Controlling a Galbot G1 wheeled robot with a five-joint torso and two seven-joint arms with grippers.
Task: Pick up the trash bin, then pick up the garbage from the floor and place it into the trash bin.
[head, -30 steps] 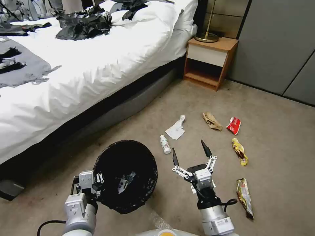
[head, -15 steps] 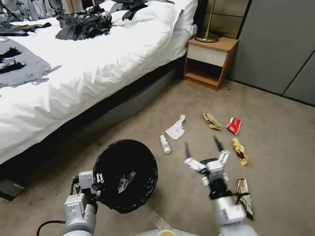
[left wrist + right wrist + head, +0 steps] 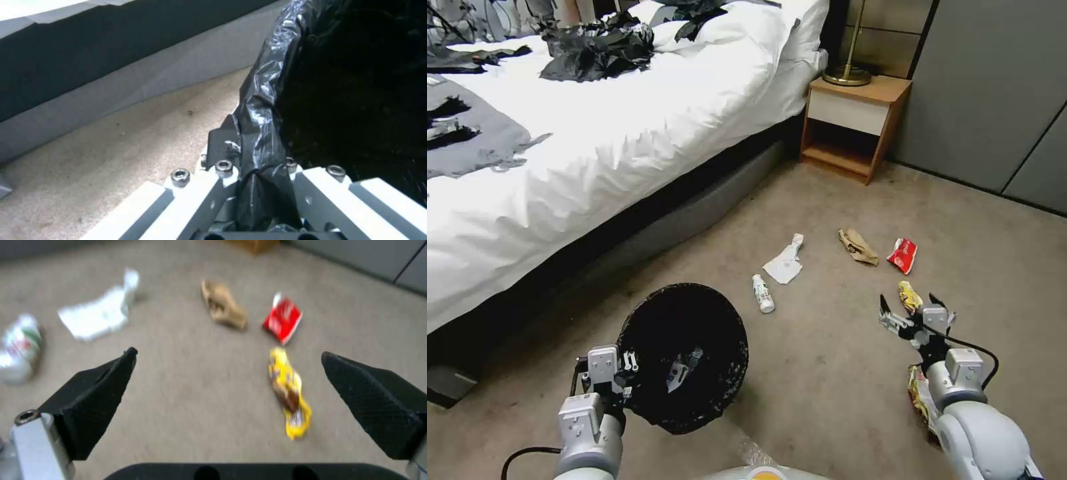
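The trash bin [image 3: 714, 393], lined with a glossy black bag [image 3: 262, 100], hangs tilted at the lower left, mouth facing me. My left gripper [image 3: 650, 372] is shut on its rim, one finger inside and one outside [image 3: 258, 160]. The garbage lies on the carpet: a white bottle [image 3: 762, 293], a tissue [image 3: 785, 263], brown paper [image 3: 858, 245], a red wrapper [image 3: 903, 255] and a yellow wrapper [image 3: 908, 295]. My right gripper [image 3: 910, 308] is open well above the floor, short of the yellow wrapper [image 3: 289, 393], with nothing between its fingers [image 3: 228, 355]. My right arm partly hides a silvery-brown wrapper [image 3: 919, 393].
A bed with white covers [image 3: 594, 147] and a dark base runs along the left. A wooden nightstand [image 3: 854, 127] stands at the back by grey wall panels [image 3: 994, 93]. Black clothes [image 3: 597, 50] lie on the bed. Open carpet [image 3: 820, 373] spreads between the bin and the litter.
My right gripper has swung right from the middle of the floor and lowered toward the yellow wrapper, still open. The left gripper and the bin have stayed put.
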